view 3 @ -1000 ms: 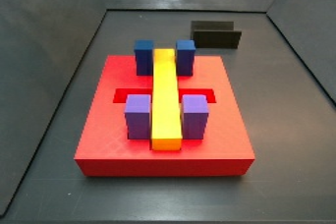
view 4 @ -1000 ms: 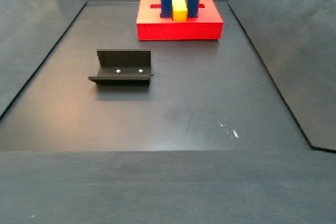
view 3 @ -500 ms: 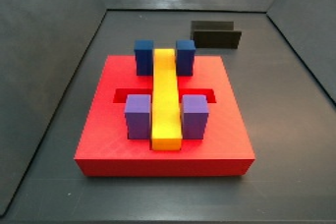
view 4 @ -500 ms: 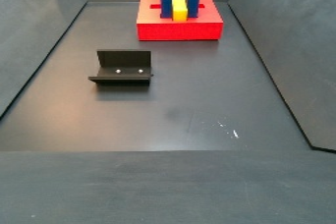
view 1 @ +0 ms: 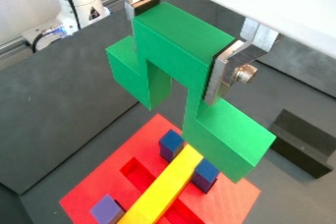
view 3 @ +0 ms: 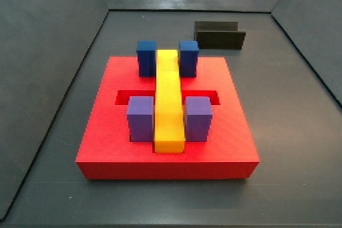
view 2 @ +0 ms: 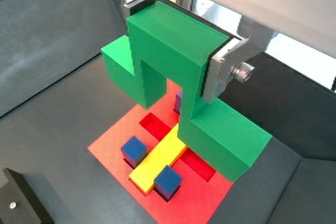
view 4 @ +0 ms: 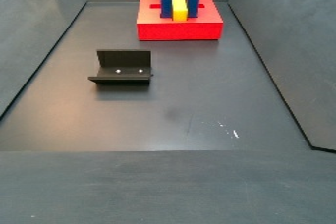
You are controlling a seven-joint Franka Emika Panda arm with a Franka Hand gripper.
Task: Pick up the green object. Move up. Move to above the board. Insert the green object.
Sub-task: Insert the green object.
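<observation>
The gripper (view 1: 182,39) is shut on the bright green object (view 1: 178,59), its silver fingers (view 1: 226,69) clamped on the taller middle block. Both wrist views show it held high, legs pointing down, over the red board (view 1: 138,149). In a wrist view the gripper (view 2: 182,35) and the green object (view 2: 178,63) hang over the board (view 2: 112,144) and its yellow bar (view 2: 157,165). Both side views show the board (view 3: 167,157) (view 4: 178,29) with the yellow bar (view 3: 167,97) and purple-blue blocks (view 3: 140,118). Gripper and green object are out of both side views.
The dark fixture (view 4: 122,68) stands on the grey floor apart from the board; it also shows in a side view (view 3: 221,35) and in both wrist views (view 1: 302,141) (view 2: 20,195). Grey walls enclose the floor.
One second ago green patches showed at the top edge of both side views; they are gone from both now. The board and fixture have not moved.
</observation>
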